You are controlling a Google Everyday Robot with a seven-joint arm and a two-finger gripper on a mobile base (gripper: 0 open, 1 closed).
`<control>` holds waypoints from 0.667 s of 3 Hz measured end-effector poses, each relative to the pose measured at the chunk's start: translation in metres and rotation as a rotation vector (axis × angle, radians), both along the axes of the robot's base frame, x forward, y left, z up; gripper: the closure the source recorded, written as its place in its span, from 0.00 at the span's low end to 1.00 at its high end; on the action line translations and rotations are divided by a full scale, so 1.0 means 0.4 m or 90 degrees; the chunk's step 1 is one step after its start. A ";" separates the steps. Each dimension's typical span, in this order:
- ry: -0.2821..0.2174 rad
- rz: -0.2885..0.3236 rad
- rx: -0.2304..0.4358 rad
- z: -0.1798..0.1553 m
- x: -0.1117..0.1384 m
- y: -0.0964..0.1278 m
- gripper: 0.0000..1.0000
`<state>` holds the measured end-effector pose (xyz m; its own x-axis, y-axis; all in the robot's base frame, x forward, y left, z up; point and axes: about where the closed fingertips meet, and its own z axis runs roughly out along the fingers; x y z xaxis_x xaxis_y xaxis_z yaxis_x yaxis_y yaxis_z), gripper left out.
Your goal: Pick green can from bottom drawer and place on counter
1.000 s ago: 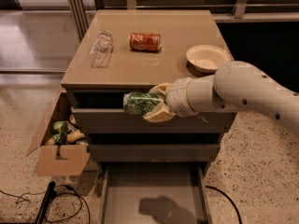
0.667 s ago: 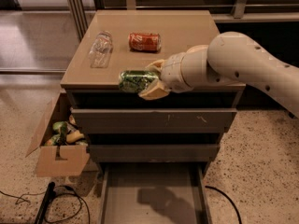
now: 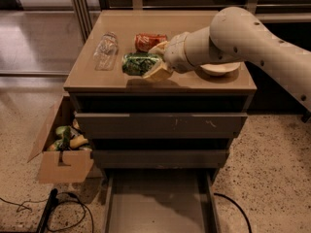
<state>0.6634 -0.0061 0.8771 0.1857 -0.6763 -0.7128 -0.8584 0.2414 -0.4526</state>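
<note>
1. Pincer (image 3: 154,62): located over the front centre of the desk (image 3: 92,79), at the end of the white arm (image 3: 243,38) that enters from the right edge of the frame. Its two pale fingers (image 3: 158,47) are clamped on the green can (image 3: 138,63), one above and one below.

2. Green can: lies on its side in the pincer, pointing toward the left of the frame. It is low over the desk with a shadow directly beneath it. It is held clear of the surface.

3. Desk surface: tan, smooth, slightly glossy. A red can (image 3: 148,40) lies on its side just behind the green can. A clear plastic bottle (image 3: 106,51) lies to the left, apart from both cans. A pale bowl (image 3: 221,69) sits at the right, partly hidden by the arm.

4. Cabinet: the bottom drawer (image 3: 158,203) stands pulled out at the bottom centre of the frame, showing a plain grey floor. The two drawers (image 3: 160,124) above it are pushed in.

5. Room: speckled stone floor (image 3: 272,169). An open cardboard box (image 3: 63,166) holding green and yellow items stands at the lower left beside the cabinet. Black cables (image 3: 63,212) lie in front of it.
</note>
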 end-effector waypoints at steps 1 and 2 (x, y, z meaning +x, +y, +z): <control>0.020 -0.007 0.011 -0.013 0.072 0.006 1.00; 0.042 -0.015 0.014 -0.039 0.125 0.011 1.00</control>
<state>0.7135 -0.0018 0.8616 0.1225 -0.6645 -0.7372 -0.8800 0.2707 -0.3902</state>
